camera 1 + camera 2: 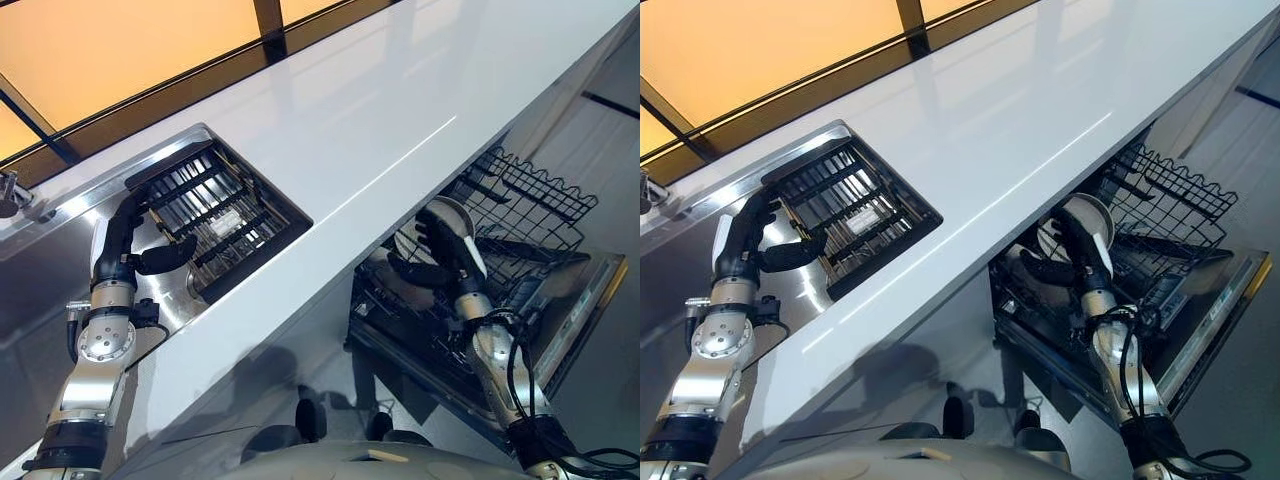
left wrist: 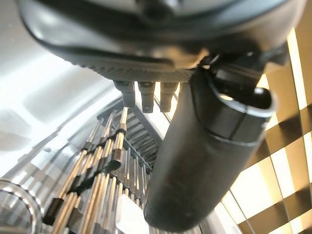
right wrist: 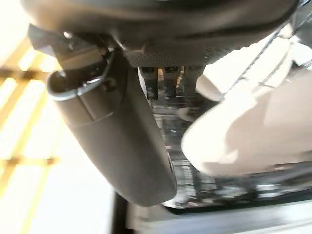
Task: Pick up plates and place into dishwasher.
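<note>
Two white plates stand in the dishwasher rack (image 1: pixel 530 215) at right; your right robot hand (image 1: pixel 440 255) hovers released beside them. Left robot hand (image 1: pixel 135 245) rests relaxed over the sink rack (image 1: pixel 215 210), upper left.

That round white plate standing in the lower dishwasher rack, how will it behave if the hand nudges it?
The round white plate looks rigid and probably ceramic, so likely breakable. It stands on edge in the black wire dishwasher rack, so a sideways nudge may tip it. Its glossy surface looks slippery against the right hand.
</note>
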{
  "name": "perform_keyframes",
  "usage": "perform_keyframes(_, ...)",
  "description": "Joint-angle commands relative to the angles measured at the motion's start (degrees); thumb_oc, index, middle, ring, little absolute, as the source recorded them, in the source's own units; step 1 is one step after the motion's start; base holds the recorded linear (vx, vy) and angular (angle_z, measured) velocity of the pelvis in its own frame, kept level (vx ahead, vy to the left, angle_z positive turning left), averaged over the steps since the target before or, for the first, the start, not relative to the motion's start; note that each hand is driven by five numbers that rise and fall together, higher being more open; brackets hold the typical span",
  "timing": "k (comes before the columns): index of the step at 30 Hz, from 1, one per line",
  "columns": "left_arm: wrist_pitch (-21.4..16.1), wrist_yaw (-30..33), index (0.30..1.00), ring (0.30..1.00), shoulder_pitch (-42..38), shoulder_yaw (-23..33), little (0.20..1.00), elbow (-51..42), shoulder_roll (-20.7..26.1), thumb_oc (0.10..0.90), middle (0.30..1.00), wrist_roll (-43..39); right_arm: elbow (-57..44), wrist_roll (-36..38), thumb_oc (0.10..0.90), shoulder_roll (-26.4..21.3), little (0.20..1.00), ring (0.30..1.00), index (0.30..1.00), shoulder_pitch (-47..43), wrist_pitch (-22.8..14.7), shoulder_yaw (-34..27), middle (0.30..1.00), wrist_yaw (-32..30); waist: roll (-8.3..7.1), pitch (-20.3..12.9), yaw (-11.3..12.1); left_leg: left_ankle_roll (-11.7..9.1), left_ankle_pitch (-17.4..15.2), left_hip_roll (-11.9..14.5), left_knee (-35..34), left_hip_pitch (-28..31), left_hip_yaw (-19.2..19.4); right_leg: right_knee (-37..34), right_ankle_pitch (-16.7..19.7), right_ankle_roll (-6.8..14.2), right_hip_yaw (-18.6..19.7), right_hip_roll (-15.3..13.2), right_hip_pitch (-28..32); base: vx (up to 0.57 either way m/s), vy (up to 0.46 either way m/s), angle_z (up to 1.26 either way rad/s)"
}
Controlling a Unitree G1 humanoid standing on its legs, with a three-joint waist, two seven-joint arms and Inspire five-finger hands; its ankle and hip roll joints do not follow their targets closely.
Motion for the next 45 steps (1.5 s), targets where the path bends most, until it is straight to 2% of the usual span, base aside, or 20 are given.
perform_keyframes(1, -6.17, 0.59, 0.9, 0.9, -3.23, 4.3, 0.9, -1.09, 2.0, 0.8, 0.9, 1.37, -6.71, 4.91, 0.8, -0.77, 0.9, 0.9, 0.9, -2.4, -8.52, -7.84, 0.9, -3.99, 0.13, -1.32, -1.02, 0.92, -7.26, -2.79, 1.27, 1.33, 1.88, 6.16, -6.21, 0.9, -2.21, 3.11, -2.99, 0.0, 0.0, 0.0)
perform_keyframes(6, -6.43, 0.25, 0.9, 0.9, -3.16, 4.73, 0.9, -0.77, 2.39, 0.8, 0.9, 0.72, -6.35, 7.21, 0.8, -0.54, 0.9, 0.9, 0.9, -1.82, -11.3, -11.39, 0.9, -8.24, -0.04, -0.8, -1.6, 1.13, -7.67, -2.86, 1.88, 1.26, 2.5, 6.78, -6.3, 0.93, -1.85, 3.1, -3.4, 0.02, -0.012, -0.07)
perform_keyframes(10, -6.28, -0.15, 0.9, 0.9, -3.88, 4.53, 0.9, 0.04, 3.14, 0.8, 0.9, 0.31, -3.52, 6.01, 0.8, -1.5, 0.9, 0.9, 0.9, -1.97, -14.07, -14.59, 0.9, -17.93, 0.01, -0.2, -2.12, 1.3, -8.23, -2.91, 2.48, 1.31, 3.12, 7.54, -6.41, 1.05, -1.31, 3.06, -3.91, 0.03, -0.028, -0.02)
perform_keyframes(11, -6.27, -0.15, 0.9, 0.9, -3.99, 4.47, 0.9, 0.14, 3.29, 0.8, 0.9, 0.15, -2.87, 5.89, 0.8, -1.71, 0.9, 0.9, 0.9, -2.01, -13.82, -15.0, 0.9, -19.11, 0.05, -0.13, -2.16, 1.33, -8.29, -2.93, 2.56, 1.28, 3.17, 7.61, -6.41, 1.06, -1.23, 3.05, -3.99, 0.03, -0.04, -0.04)
perform_keyframes(12, -5.94, -0.23, 0.9, 0.9, -4.5, 4.17, 0.9, 0.34, 3.72, 0.8, 0.9, -0.13, -0.8, 6.12, 0.8, -2.34, 0.9, 0.9, 0.9, -2.33, -11.92, -15.92, 0.9, -21.82, 0.18, 0.07, -2.24, 1.38, -8.47, -2.94, 2.79, 1.21, 3.28, 7.87, -6.42, 1.11, -1.08, 3.03, -4.2, 0.03, -0.034, -0.04)
perform_keyframes(14, -5.56, -0.17, 0.9, 0.9, -5.04, 3.84, 0.9, 0.43, 4.12, 0.8, 0.9, -0.36, 1.39, 6.64, 0.8, -3.01, 0.9, 0.9, 0.9, -2.74, -10.98, -16.52, 0.9, -22.98, 0.3, 0.27, -2.26, 1.41, -8.59, -2.91, 2.91, 1.19, 3.39, 8.13, -6.53, 1.12, -1.1, 2.97, -4.32, 0.03, -0.044, -0.03)
perform_keyframes(22, -6.31, 0.39, 0.9, 0.9, -8.69, 1.42, 0.9, 0.67, 5.81, 0.8, 0.9, -2.93, 12.79, 10.27, 0.8, -5.88, 0.9, 0.9, 0.9, -6.37, -6.16, -14.57, 0.9, -19.66, 1.02, 2.0, -1.6, 1.35, -8.98, -2.91, 5.05, -0.16, 2.99, 11.57, -7.71, 0.51, -1.62, 2.15, -5.92, 0.04, -0.057, -0.01)
perform_keyframes(26, -7.13, 1.16, 0.9, 0.9, -11.33, -0.58, 0.9, 0.18, 6.62, 0.8, 0.9, -4.0, 19.97, 13.65, 0.8, -8.02, 0.9, 0.9, 0.9, -9.97, -4.16, -12.72, 0.9, -19.01, 1.58, 4.36, -0.8, 1.08, -8.79, -2.88, 6.35, -2.15, 2.34, 13.78, -8.38, -0.19, -2.12, 1.74, -7.85, -0.03, -0.066, 0.03)
perform_keyframes(32, -7.46, 1.29, 0.9, 0.9, -15.45, -2.56, 0.9, 0.22, 9.27, 0.8, 0.9, -5.35, 27.34, 23.36, 0.8, -10.51, 0.9, 0.9, 0.9, -15.35, 0.45, -10.83, 0.9, -13.25, 2.37, 7.84, 0.49, 0.71, -8.28, -3.14, 7.33, -5.02, 1.37, 14.56, -8.35, -1.19, -2.72, 1.79, -10.12, -0.05, -0.065, 0.06)
perform_keyframes(35, -7.28, 1.3, 0.9, 0.9, -16.4, -2.96, 0.9, -0.08, 10.39, 0.8, 0.9, -6.28, 29.37, 31.65, 0.8, -10.6, 0.9, 0.9, 0.9, -16.83, 2.62, -10.31, 0.9, -8.9, 2.49, 8.74, 1.13, 0.5, -7.91, -3.23, 7.29, -5.75, 0.82, 14.1, -8.03, -1.57, -3.27, 1.94, -10.43, -0.02, -0.051, 0.06)
perform_keyframes(37, -6.98, 1.2, 0.9, 0.9, -16.8, -2.97, 0.9, -0.38, 10.92, 0.8, 0.9, -6.68, 29.22, 38.66, 0.8, -10.24, 0.9, 0.9, 0.9, -18.05, 3.24, -10.22, 0.9, -3.74, 2.38, 9.12, 1.49, 0.35, -7.67, -3.16, 7.1, -5.88, 0.38, 13.69, -7.82, -1.77, -3.69, 2.04, -10.32, 0.02, -0.044, 0.11)
perform_keyframes(39, -6.81, 1.17, 0.9, 0.9, -17.11, -3.09, 0.9, -0.29, 11.23, 0.8, 0.9, -6.71, 27.49, 44.98, 0.8, -9.38, 0.9, 0.9, 0.9, -19.24, 2.88, -9.43, 0.9, 2.92, 2.15, 9.23, 1.87, 0.31, -7.49, -3.15, 7.07, -6.05, 0.01, 13.33, -7.73, -1.96, -4.17, 2.08, -10.12, 0.02, -0.037, 0.08)
perform_keyframes(42, -7.01, 1.35, 0.9, 0.9, -17.83, -3.63, 0.9, 0.44, 11.12, 0.8, 0.9, -6.89, 23.25, 49.79, 0.8, -7.73, 0.9, 0.9, 0.9, -21.81, 2.18, -6.82, 0.9, 12.26, 1.89, 9.35, 2.46, 0.23, -7.3, -3.16, 7.3, -6.44, -0.52, 13.18, -7.74, -2.17, -4.78, 1.95, -10.06, 0.01, -0.007, 0.01)
perform_keyframes(45, -7.07, 1.19, 0.9, 0.9, -18.59, -4.27, 0.9, 1.56, 10.77, 0.8, 0.9, -6.64, 17.77, 50.25, 0.8, -5.84, 0.9, 0.9, 0.9, -24.35, 1.38, -2.99, 0.9, 16.08, 1.44, 9.11, 2.93, 0.16, -7.19, -3.2, 7.55, -6.65, -0.88, 12.68, -7.65, -2.22, -5.11, 1.98, -9.73, 0.03, -0.005, 0.0)
